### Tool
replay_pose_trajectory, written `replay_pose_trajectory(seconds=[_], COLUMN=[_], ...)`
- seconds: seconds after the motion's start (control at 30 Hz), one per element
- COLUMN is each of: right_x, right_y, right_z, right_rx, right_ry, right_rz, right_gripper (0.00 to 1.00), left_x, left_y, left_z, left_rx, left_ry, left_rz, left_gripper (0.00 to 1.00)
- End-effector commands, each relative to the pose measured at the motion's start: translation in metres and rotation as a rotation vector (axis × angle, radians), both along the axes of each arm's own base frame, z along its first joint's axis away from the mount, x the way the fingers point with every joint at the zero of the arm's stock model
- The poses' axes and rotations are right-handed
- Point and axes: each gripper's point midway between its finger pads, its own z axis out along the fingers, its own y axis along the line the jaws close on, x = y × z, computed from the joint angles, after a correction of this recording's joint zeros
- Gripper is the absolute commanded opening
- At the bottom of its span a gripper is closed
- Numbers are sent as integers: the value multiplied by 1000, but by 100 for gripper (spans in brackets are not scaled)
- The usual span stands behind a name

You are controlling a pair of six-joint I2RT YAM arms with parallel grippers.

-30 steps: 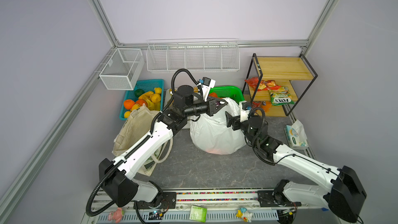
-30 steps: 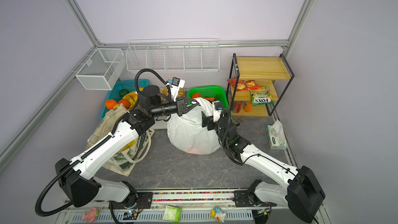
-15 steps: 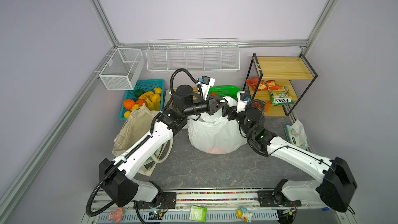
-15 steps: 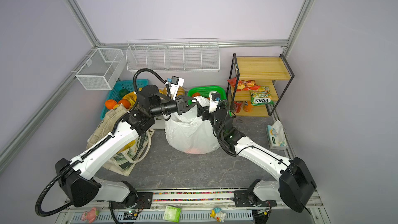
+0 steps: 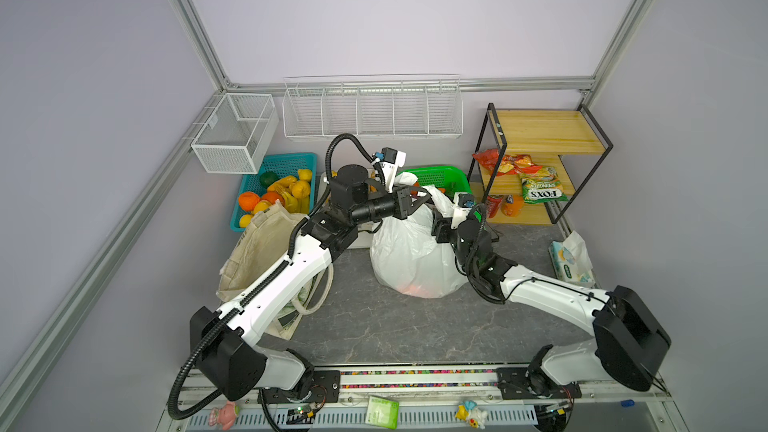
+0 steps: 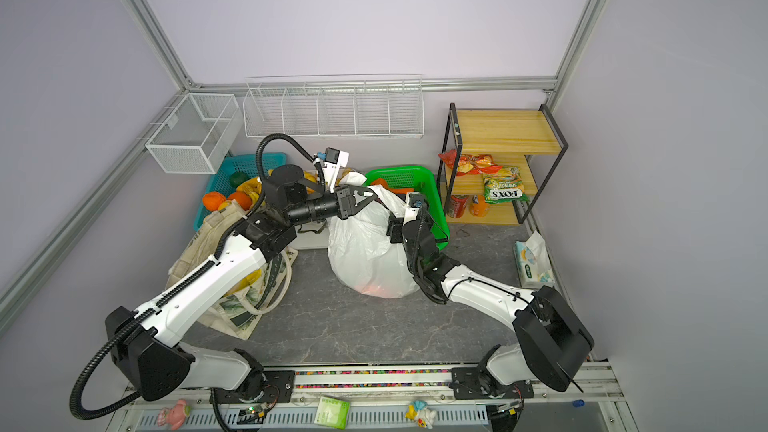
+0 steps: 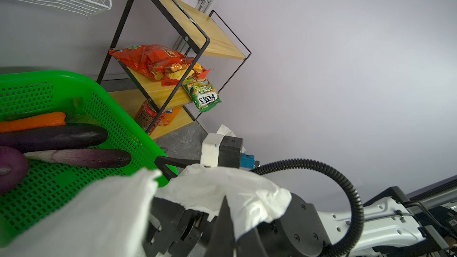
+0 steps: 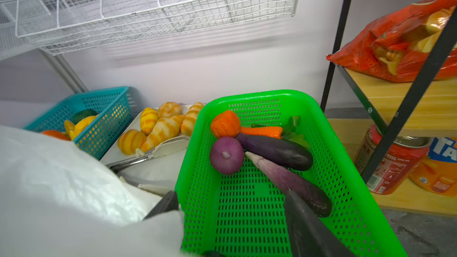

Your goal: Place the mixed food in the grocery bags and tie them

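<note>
The white plastic bag (image 5: pixel 409 251) (image 6: pixel 363 255) stands full in the middle of the table, and something red shows through its base. My left gripper (image 5: pixel 420 198) (image 6: pixel 368 196) (image 7: pixel 223 208) is shut on one of its handles, holding the film up. My right gripper (image 5: pixel 437 214) (image 8: pixel 230 216) is open at the bag's top right, with film lying against one finger (image 8: pixel 163 203) and the green basket (image 8: pixel 259 95) showing between the jaws. That basket holds a purple onion (image 8: pixel 226 154) and a carrot (image 8: pixel 262 131). The cream canvas tote (image 5: pixel 262 251) (image 6: pixel 208 243) lies under my left arm.
Two aubergines (image 8: pixel 274 152) also lie in the green basket. A teal basket (image 5: pixel 286 157) of fruit and a tray of croissants (image 8: pixel 160 127) sit at the back. The shelf (image 5: pixel 544 130) at the right holds a red packet, a FOX'S packet and cans. A tissue packet (image 5: pixel 571 259) lies by the right wall.
My right gripper moved in close to the left gripper, then eased back a little, its jaws narrowing. The bag swayed left and back.
</note>
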Motion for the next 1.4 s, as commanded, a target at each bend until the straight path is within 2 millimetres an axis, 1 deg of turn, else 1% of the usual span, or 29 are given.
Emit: replay_pose_trajectory(seconds=[0.0, 0.07, 0.1, 0.13, 0.2, 0.27, 0.3, 0.33, 0.53, 0.7, 0.8, 0.93, 1.03, 1.1, 1.23, 1.27, 1.33, 1.37], right_x=[-14, -21, -25, -29, -40, -50, -54, -56, -66, -84, -92, -94, -87, -83, -69, -65, -56, -53], right_y=[8, 14, 16, 20, 29, 35, 36, 37, 30, 31, 25, 9, 4, 8, 20, 22, 27, 28], right_z=[6, 20, 25, 32, 43, 51, 49, 64, 83, 98, 105, 110, 109, 108, 106, 106, 106, 108], right_rx=[-49, -65, -75, -86, -104, -128, -146, -148, -175, -212, -237, -228, -209, -195, -167, -160, -143, -133], right_ry=[1, -27, -36, -49, -70, -81, -72, -90, -104, -132, -139, -129, -118, -105, -101, -101, -105, -108], right_rz=[117, 188, 224, 278, 391, 487, 528, 558, 654, 761, 830, 939, 1000, 1049, 1113, 1124, 1147, 1161], right_gripper=[81, 97, 98, 94, 90, 89, 89, 89, 89, 89, 89, 89, 89, 89, 89, 91, 98, 86], left_x=[-3, -3, -3, -2, -3, -3, -3, -3, -4, -3, -4, -6, -6, -7, -7, -8, -7, -8], left_y=[11, 10, 11, 11, 10, 10, 10, 10, 9, 8, 7, 6, 5, 4, 3, 3, 2, 2], left_z=[34, 34, 34, 34, 33, 32, 33, 34, 33, 31, 32, 32, 33, 33, 32, 33, 33, 33], left_rx=[-52, -48, -48, -46, -42, -41, -42, -42, -39, -32, -30, -30, -36, -35, -36, -37, -38, -39], left_ry=[-104, -104, -104, -103, -103, -104, -106, -107, -105, -105, -106, -103, -102, -101, -99, -99, -96, -96], left_rz=[30, 29, 28, 26, 21, 21, 20, 19, 9, 4, -6, -18, -27, -34, -42, -43, -46, -47], left_gripper=[0, 0, 0, 0, 0, 0, 0, 0, 0, 0, 0, 0, 0, 0, 0, 0, 0, 0])
